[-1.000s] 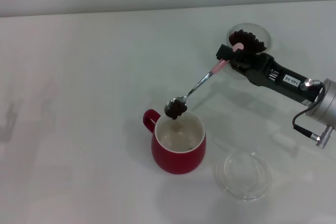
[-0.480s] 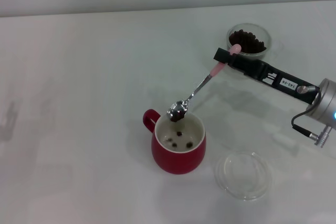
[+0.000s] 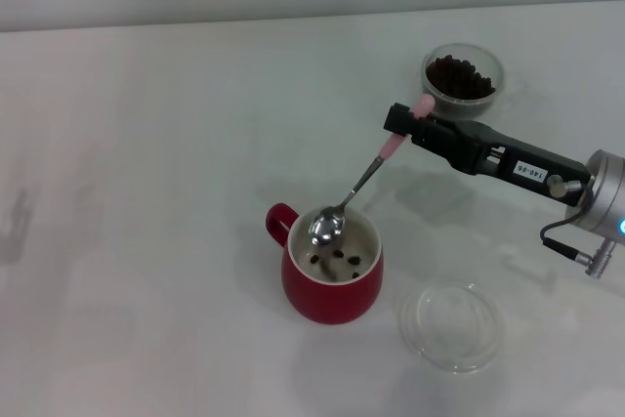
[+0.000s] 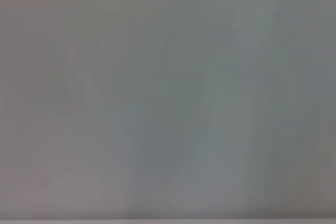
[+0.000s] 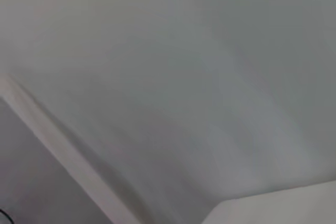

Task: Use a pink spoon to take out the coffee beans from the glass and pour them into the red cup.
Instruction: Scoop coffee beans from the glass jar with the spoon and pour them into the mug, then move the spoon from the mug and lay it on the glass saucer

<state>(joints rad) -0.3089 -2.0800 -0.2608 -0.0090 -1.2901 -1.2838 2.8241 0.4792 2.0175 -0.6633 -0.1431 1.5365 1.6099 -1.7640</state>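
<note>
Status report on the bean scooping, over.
Right gripper shut on pink spoon, bowl tipped over red cup. Few coffee beans in cup; glass holds more. Left gripper out of view. Path clear.

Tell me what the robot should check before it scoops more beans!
1. Pink spoon emptied: ok, bowl looks bare above the red cup.
2. Coffee beans landed inside the cup: ok, a few lie at the bottom.
3. Right gripper holding the spoon's pink end: ok.
4. Glass holds more beans: ok.
5. Spilled beans on table: none seen, ok.
6. Left gripper: cannot tell, not in view.
</note>
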